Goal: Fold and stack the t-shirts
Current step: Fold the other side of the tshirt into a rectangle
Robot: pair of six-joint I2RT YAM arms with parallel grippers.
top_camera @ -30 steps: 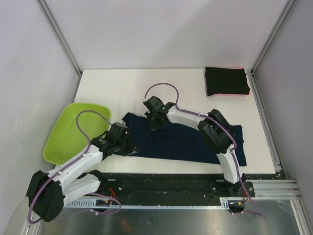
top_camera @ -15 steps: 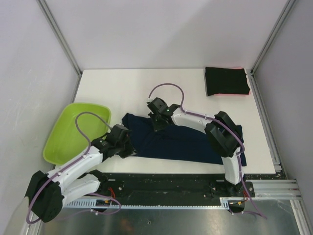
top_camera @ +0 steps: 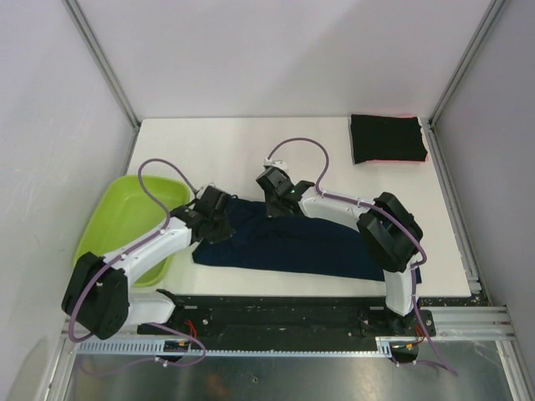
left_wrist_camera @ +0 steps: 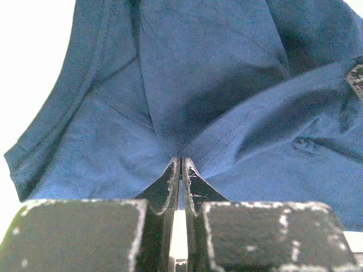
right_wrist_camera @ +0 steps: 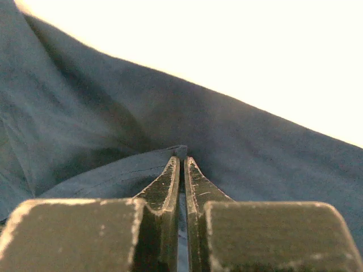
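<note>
The dark navy t-shirt (top_camera: pixel 309 246) lies half-folded across the near middle of the white table. My left gripper (top_camera: pixel 219 219) is shut on the shirt's left end; the left wrist view shows the cloth (left_wrist_camera: pixel 187 102) pinched between the closed jaws (left_wrist_camera: pixel 181 160). My right gripper (top_camera: pixel 274 200) is shut on the shirt's far edge near its middle; the right wrist view shows a fold of navy cloth (right_wrist_camera: pixel 113 130) clamped at the jaw tips (right_wrist_camera: pixel 181 158). The black t-shirt (top_camera: pixel 387 138) lies folded at the far right corner, with a red-pink edge beneath it.
The lime-green plastic tub (top_camera: pixel 125 221) stands at the table's left edge, close by my left arm. Metal frame posts and grey walls close in the table on the left, right and far sides.
My left gripper has moved slightly away from the near edge, carrying the shirt's left end with it. My right gripper has shifted slightly right with its fold.
</note>
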